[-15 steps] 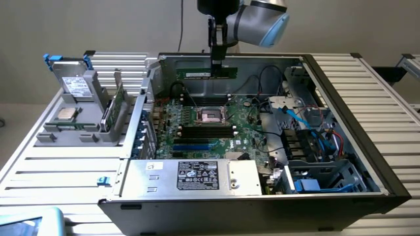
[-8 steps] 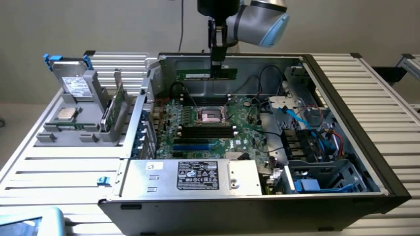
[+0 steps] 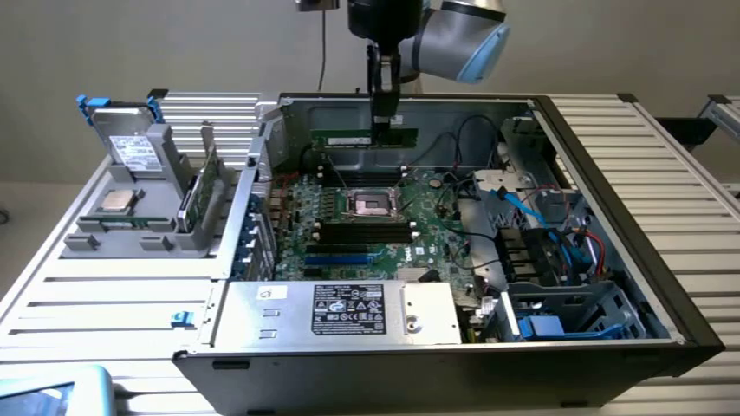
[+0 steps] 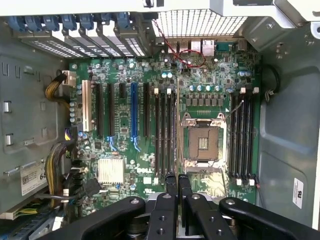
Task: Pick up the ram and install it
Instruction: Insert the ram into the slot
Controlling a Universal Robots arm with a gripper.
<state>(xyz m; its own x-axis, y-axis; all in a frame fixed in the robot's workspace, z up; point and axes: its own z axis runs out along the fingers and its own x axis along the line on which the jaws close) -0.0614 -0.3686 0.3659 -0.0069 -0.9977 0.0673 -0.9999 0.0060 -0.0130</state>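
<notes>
Right over the motherboard [image 3: 428, 221], just to one side of the CPU socket [image 3: 373, 204], the gripper [image 3: 386, 117] is clamped tight on the ram [image 3: 347, 139]. The green stick hangs level beneath the fingers, lifted clear of the board. From the wrist it shows edge-on, a thin line [image 4: 178, 125] running out from the fingertips [image 4: 171, 182] along the bank of black memory slots [image 4: 165, 135] next to the socket. A second bank of slots [image 4: 242, 135] sits on the socket's other side.

Further from the socket stand a long blue expansion slot [image 4: 133, 115] and a small silver heatsink [image 4: 110, 170]. A red wire [image 4: 187, 55] loops over the board's edge, and yellow-and-black cable bundles [image 4: 55, 90] crowd the case wall. A blue cable [image 3: 521, 208] runs through the drive bay side.

Nearest the exterior camera, the power supply [image 3: 335, 312] carries a black label with print too small to read. Outside the case, a grey stand holds a blue-tabbed drive [image 3: 133, 143] and a square silver chip [image 3: 116, 201].
</notes>
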